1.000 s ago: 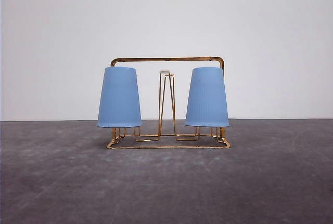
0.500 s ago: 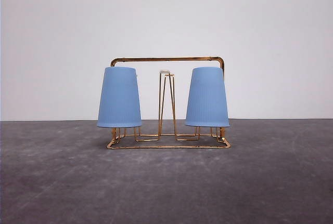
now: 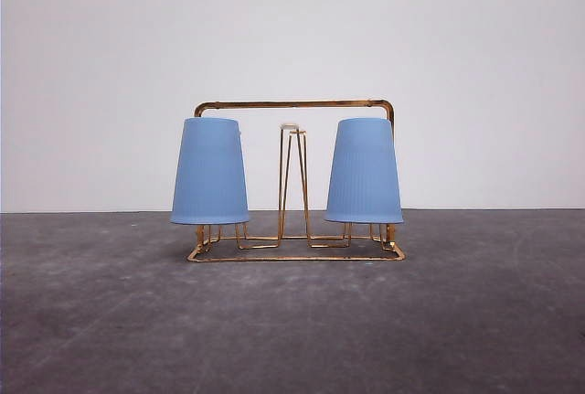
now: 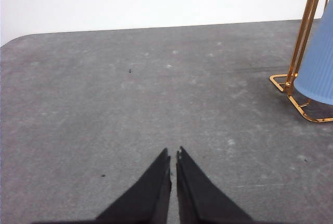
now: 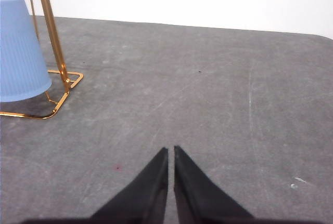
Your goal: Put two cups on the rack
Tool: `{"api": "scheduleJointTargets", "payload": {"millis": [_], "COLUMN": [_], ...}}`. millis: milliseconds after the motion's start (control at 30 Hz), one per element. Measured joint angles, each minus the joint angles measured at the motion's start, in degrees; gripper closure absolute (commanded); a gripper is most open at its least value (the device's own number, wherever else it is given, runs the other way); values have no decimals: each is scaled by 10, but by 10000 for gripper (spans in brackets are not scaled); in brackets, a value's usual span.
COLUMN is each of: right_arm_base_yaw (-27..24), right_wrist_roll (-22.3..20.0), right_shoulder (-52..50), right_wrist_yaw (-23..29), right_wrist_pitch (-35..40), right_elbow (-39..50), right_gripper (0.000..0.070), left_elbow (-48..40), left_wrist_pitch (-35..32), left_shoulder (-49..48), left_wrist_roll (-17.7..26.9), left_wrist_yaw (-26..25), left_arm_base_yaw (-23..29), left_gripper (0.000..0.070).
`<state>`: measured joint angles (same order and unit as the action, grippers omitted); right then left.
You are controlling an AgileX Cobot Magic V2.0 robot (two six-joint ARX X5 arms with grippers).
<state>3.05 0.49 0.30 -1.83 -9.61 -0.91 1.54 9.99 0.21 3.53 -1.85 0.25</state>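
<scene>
Nothing has moved since the earlier front frames; cups and rack sit exactly as before. On the grey tabletop (image 3: 292,321) stands the rack (image 3: 294,103), its arched frame spanning both cups. Each is inverted over a prong so it hangs mouth-down to drain and stay put: the left cup (image 3: 209,173) and the right cup (image 3: 364,173), with a bare white-tipped prong between them. By my reading the task is complete. Left fingers (image 4: 173,154) and right fingers (image 5: 170,149) are pressed together, empty, well clear of the rack.
</scene>
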Motion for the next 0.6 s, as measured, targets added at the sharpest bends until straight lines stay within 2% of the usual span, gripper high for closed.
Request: {"api": "scheduleJointTargets", "payload": {"millis": [600], "right_arm_base_yaw": [0], "right_wrist_roll": [0], "right_shoulder": [0], "right_wrist_yaw": [0], "right_wrist_pitch": [0], "right_elbow": [0], "right_gripper": [681], "left_elbow": [0], "left_wrist_pitch": [0], "left_shoulder": [0], "left_wrist_roll": [0], "left_wrist_yaw": [0], "left_arm_base_yaw": [0], "left_gripper": [700]}}
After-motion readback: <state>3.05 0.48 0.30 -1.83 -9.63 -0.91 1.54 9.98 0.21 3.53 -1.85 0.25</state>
